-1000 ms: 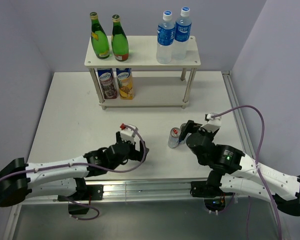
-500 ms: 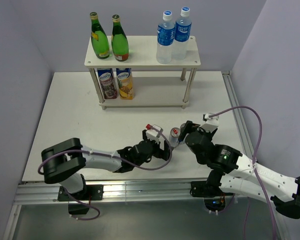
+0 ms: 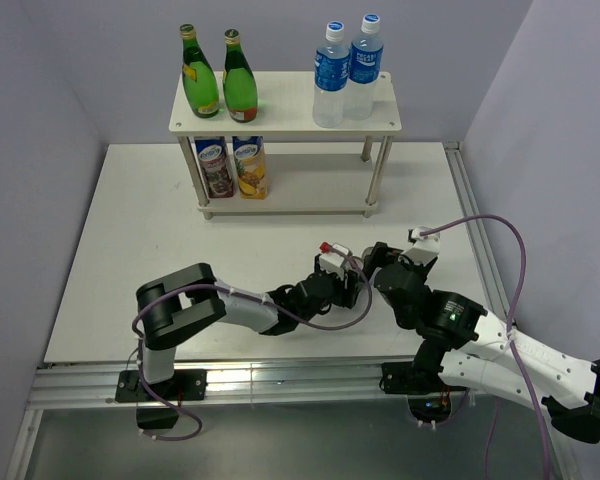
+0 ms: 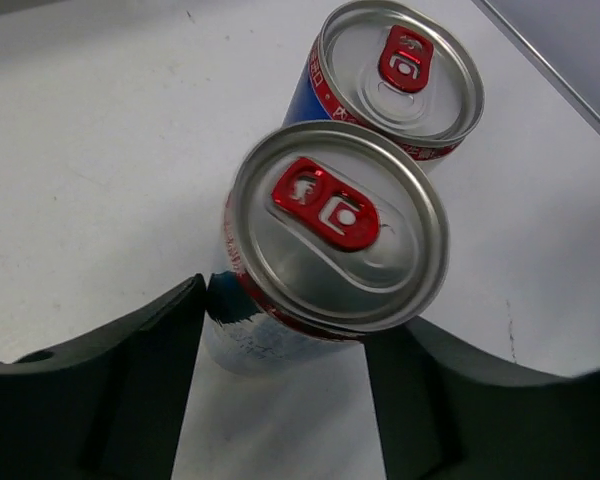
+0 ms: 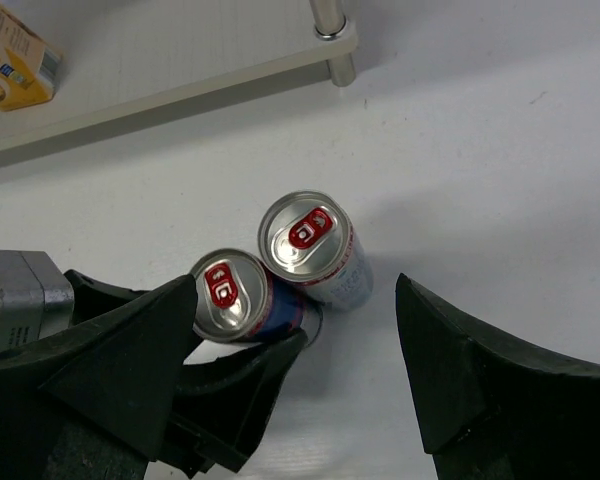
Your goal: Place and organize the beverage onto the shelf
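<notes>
Left arm stretched low across the white table (image 3: 130,230), the left gripper (image 4: 285,310) straddles a slim silver-and-blue drink can with a red pull tab (image 4: 335,250); whether it grips cannot be told. The right gripper (image 5: 296,285) hangs spread wide above. A matching second can (image 4: 400,80) stands touching the first, in front of the pale two-tier shelf on silver posts (image 3: 280,115). A second earlier the left arm lay folded back at the left.
</notes>
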